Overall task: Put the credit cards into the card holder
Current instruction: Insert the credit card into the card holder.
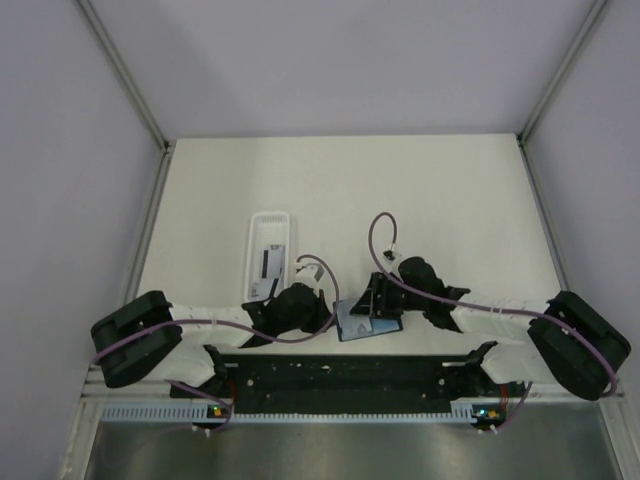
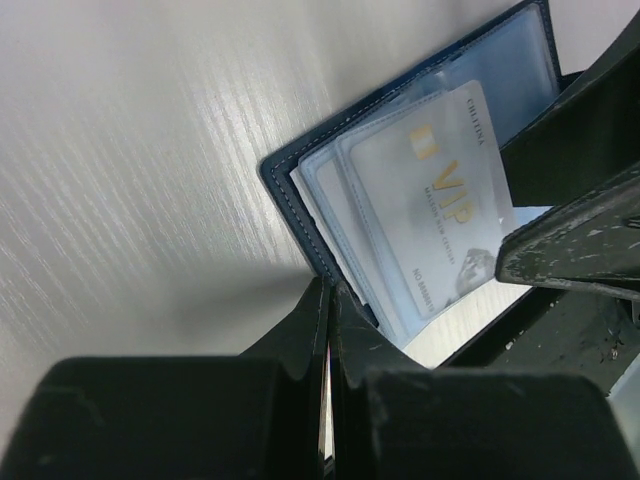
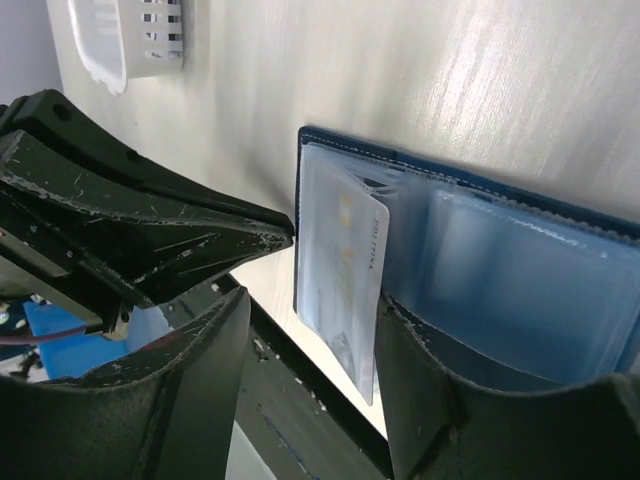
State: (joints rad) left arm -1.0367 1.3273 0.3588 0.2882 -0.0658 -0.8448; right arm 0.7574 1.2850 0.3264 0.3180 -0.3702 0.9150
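Glossy clear plastic sleeves point(image 3: 520, 280) line the card holder point(image 3: 450, 172).

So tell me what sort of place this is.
Probably a robot test cell: white table boxed in by grey panels, left arm and right arm bolted along its near edge.

Can't see all of card holder point(image 1: 352, 325) from above. Can't read VIP card point(image 2: 430, 190) fine print. Only get cropped end of tray point(image 3: 130, 45) in right wrist view.
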